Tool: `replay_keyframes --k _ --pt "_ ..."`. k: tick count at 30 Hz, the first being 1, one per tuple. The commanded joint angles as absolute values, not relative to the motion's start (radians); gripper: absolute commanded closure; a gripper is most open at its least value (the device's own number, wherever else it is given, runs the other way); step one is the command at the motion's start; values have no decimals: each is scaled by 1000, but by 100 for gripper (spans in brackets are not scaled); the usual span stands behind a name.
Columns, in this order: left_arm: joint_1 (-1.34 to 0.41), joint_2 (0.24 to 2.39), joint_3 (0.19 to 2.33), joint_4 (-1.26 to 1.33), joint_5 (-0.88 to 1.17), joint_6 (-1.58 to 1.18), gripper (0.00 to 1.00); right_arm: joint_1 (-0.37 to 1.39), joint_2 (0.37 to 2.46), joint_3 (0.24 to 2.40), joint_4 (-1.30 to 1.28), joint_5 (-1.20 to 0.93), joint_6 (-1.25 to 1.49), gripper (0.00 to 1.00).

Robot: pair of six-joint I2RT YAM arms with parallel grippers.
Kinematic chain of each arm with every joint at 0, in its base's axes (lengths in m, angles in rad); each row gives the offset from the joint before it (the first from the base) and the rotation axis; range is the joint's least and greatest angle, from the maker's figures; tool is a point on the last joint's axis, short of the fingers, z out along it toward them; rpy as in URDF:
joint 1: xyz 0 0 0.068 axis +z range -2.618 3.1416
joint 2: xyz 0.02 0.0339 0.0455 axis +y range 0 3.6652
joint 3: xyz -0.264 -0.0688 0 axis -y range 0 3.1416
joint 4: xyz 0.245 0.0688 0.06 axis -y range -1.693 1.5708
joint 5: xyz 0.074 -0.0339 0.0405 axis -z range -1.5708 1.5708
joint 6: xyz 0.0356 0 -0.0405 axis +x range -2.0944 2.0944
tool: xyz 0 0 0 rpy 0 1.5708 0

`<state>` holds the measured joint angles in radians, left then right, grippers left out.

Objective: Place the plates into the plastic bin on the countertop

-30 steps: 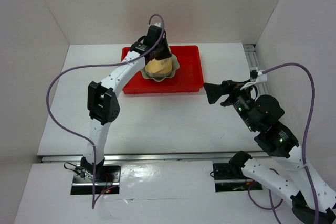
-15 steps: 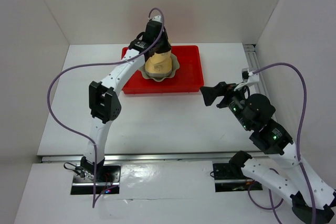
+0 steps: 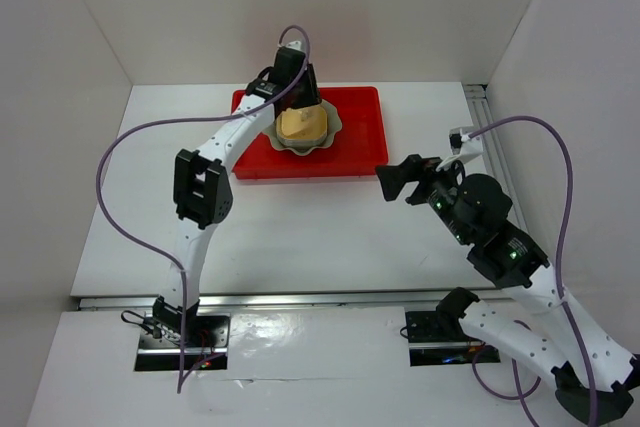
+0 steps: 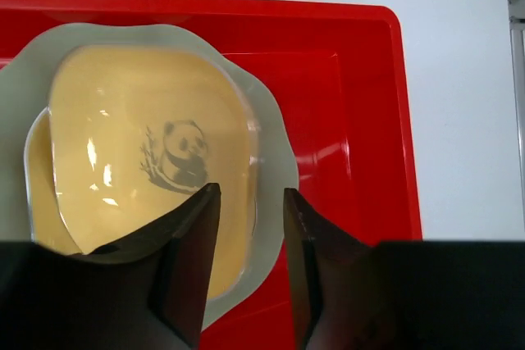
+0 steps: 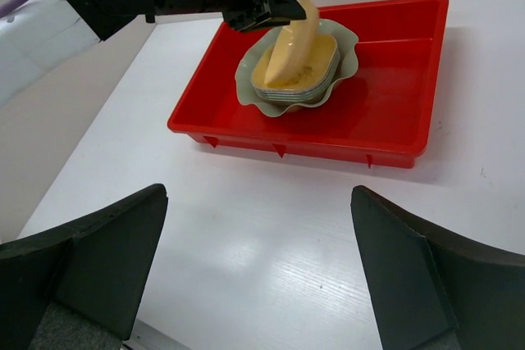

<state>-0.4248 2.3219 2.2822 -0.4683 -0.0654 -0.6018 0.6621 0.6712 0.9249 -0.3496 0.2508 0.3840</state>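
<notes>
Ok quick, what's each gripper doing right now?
Left gripper: open, jaws parted around the rim of the tilted yellow plate.
Right gripper: open, holding nothing.

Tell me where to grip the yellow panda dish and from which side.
Pinch its raised rim from above, one finger on each face. The yellow dish stands tilted on the stack in the green scalloped dish, so only that upturned edge, by the left gripper, stands free.
</notes>
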Motion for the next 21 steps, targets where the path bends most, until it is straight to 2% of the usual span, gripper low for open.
replay_keyframes --k 1,5,11,12,14,16,21 --pt "-419 2309 2281 -426 -58 -575 49 658 683 922 -281 250 371 0" --pt "-429 2249 2238 -426 -60 -555 28 658 693 922 -272 239 380 0" --pt "-442 2093 2169 -452 -95 -545 24 658 703 922 -272 250 380 0" --pt "-442 2065 2160 -474 -104 -545 20 658 715 922 -288 267 380 0" --pt "-442 2004 2142 -565 -147 -545 4 658 736 971 -328 316 380 0" --pt "-442 1873 2036 -606 -194 -554 0 658 753 1032 -402 379 371 0" --pt "-483 1516 1694 -629 -294 -563 0 658 765 1115 -514 429 327 0"
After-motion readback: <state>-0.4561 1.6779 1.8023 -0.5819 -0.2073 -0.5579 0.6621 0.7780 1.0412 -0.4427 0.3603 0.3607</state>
